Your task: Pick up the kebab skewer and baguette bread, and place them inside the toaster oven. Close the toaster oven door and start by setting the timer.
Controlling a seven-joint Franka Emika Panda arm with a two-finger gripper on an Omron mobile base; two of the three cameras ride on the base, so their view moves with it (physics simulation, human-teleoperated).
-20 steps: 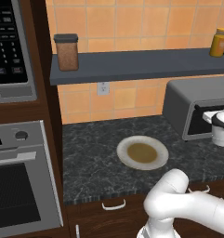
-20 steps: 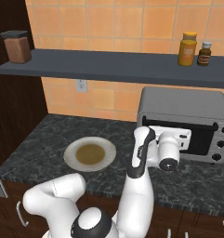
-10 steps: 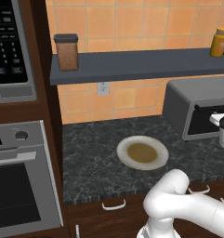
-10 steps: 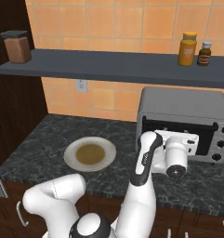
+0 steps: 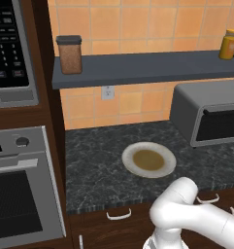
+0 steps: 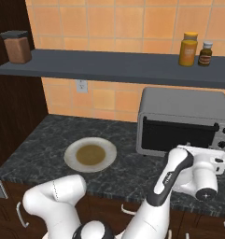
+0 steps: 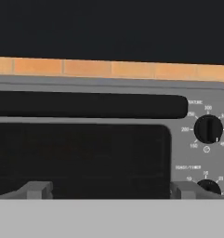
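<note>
Standing wide apart and holding nothing, the fingers (image 7: pixel 111 190) are facing the toaster oven door (image 7: pixel 81 158), which is sitting shut. The toaster oven (image 6: pixel 184 109) is resting on the dark tabletop (image 6: pixel 39 149), right of an empty plate (image 6: pixel 90 154).

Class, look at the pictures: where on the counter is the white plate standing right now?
The white plate sits on the dark counter, left of the toaster oven in the right base view, below the wall outlet.
</note>
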